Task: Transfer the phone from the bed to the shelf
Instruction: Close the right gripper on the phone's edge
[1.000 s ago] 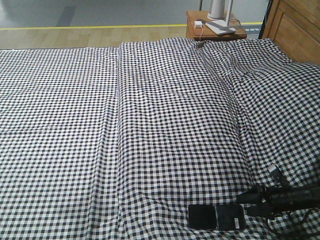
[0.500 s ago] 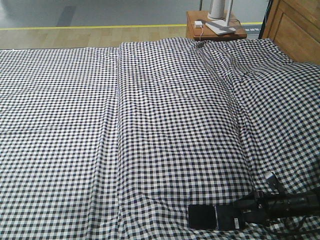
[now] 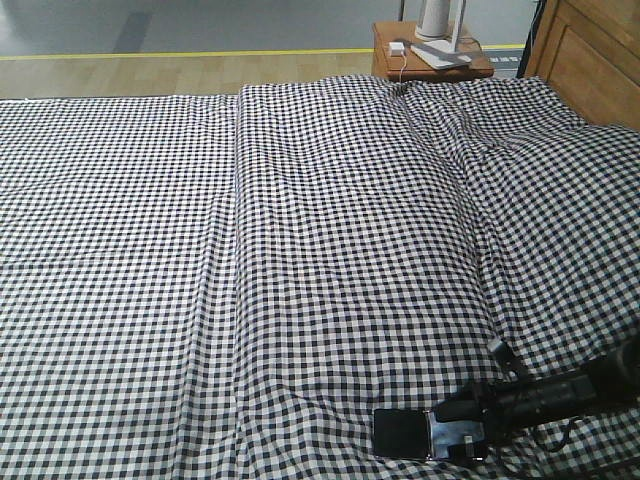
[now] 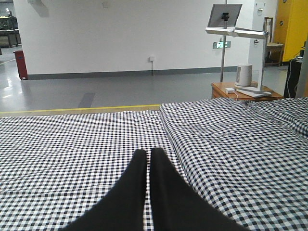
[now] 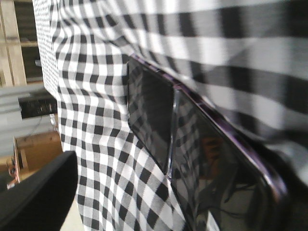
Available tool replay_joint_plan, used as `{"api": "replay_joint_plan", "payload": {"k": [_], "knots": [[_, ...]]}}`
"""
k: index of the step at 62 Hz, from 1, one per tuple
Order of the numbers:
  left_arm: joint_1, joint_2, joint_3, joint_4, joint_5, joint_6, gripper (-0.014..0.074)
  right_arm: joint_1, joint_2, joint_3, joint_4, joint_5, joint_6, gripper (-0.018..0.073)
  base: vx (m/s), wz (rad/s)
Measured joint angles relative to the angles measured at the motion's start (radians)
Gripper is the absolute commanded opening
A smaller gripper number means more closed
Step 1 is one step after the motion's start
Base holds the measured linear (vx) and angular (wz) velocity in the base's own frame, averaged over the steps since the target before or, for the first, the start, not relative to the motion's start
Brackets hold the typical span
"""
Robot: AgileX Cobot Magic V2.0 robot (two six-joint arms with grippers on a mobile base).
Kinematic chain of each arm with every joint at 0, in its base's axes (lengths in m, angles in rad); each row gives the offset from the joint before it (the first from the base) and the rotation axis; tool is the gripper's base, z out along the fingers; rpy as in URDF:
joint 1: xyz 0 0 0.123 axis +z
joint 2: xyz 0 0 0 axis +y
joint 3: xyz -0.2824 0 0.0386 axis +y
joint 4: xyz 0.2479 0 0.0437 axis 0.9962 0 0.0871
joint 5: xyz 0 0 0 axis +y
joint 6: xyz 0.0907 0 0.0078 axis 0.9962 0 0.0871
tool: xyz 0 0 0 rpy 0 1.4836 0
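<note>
The phone (image 3: 405,433) lies flat and glossy black on the bed (image 3: 300,250), near its front edge at the lower right. My right gripper (image 3: 463,428) reaches in from the right and stands open, with its jaws either side of the phone's right end. In the right wrist view the phone (image 5: 202,154) fills the right side with its crease showing, and one black finger (image 5: 33,197) stands well apart at the lower left. Pale wooden planks (image 5: 12,43) that look like the shelf show past the sheet's edge. My left gripper (image 4: 148,155) is shut and hovers low over the checked sheet.
A reddish-brown nightstand (image 3: 430,55) with white items stands behind the bed's far right corner. The brown headboard (image 3: 590,60) runs along the right. A long fold (image 3: 237,250) crosses the sheet. A white lamp stand (image 4: 240,33) rises beyond the bed.
My right gripper has slid left along the sheet, from just right of the phone to over its right end. The left arm looks unchanged, and the phone has shifted slightly left.
</note>
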Motion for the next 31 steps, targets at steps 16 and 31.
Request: {"api": "replay_joint_plan", "payload": {"k": [16, 31], "knots": [[0.0, 0.0, 0.0, 0.0, 0.0, 0.0, 0.0001, 0.02, 0.0, 0.0, -0.003, -0.001, 0.003, 0.0421, 0.0, 0.0], [0.0, 0.0, 0.0, 0.0, 0.0, 0.0, 0.0001, 0.02, 0.0, 0.0, -0.006, -0.002, 0.003, 0.0041, 0.0, 0.0]]}}
